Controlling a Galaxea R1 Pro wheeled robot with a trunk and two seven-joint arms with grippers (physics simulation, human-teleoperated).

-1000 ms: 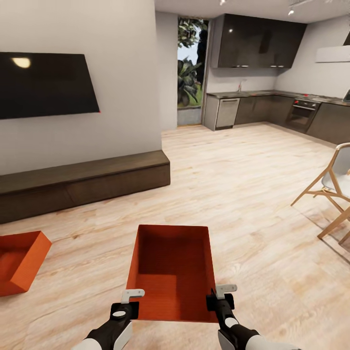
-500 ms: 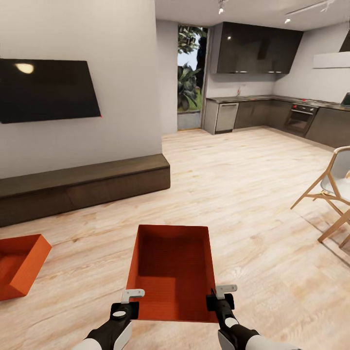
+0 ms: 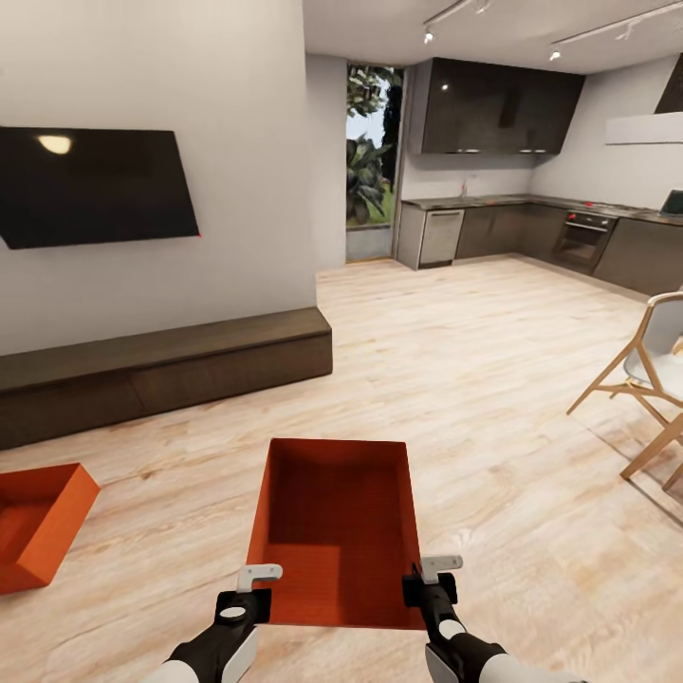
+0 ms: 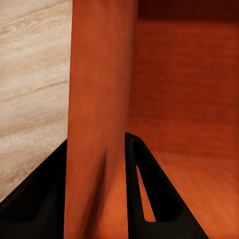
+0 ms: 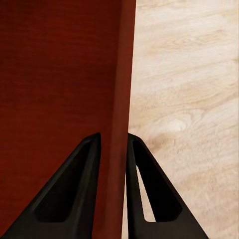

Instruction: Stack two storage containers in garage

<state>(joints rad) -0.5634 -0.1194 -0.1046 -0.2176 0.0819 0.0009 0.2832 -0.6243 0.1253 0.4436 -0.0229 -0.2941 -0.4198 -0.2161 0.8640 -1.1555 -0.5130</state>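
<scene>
Storage container point(image 3: 337, 531) held up front, above pale wood-plank floor point(image 3: 493, 398) of living room. Left pincer point(image 4: 97, 199) pinching its left wall; right pincer point(image 5: 113, 194) pinching right wall. Second storage container point(image 3: 38, 522) on planks left, near dark low bench point(image 3: 161, 365) under TV point(image 3: 95, 185).

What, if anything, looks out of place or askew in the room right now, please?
Only the second orange box on the wood floor, sitting skewed to the wall. The held box looks level.
</scene>
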